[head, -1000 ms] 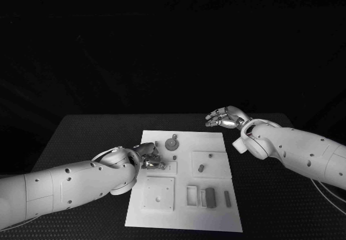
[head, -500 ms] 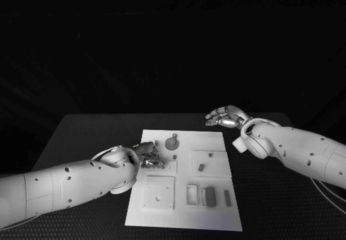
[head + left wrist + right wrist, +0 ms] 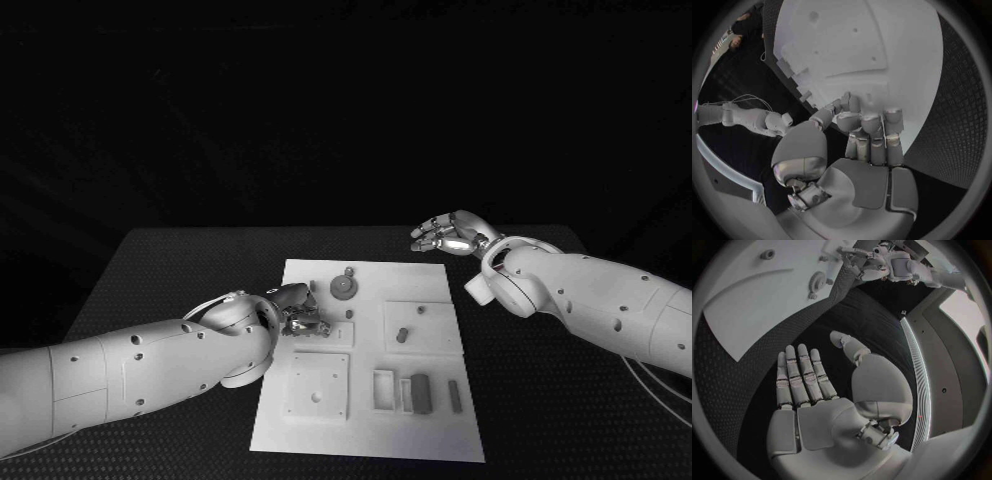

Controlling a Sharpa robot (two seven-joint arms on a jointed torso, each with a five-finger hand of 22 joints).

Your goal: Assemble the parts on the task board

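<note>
task board [image 3: 433, 420] mid-table [image 3: 173, 270] | left hand [image 3: 296, 312] on its left edge | right hand [image 3: 450, 236] behind

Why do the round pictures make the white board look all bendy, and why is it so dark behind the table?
Wrist views: fisheye lenses curve the straight edges of the board, and a dark ring frames each circle. Head view: light falls on the board and arms, while the room behind the table stays black. Right wrist view: the right hand looks huge because it sits close to the camera.
</note>
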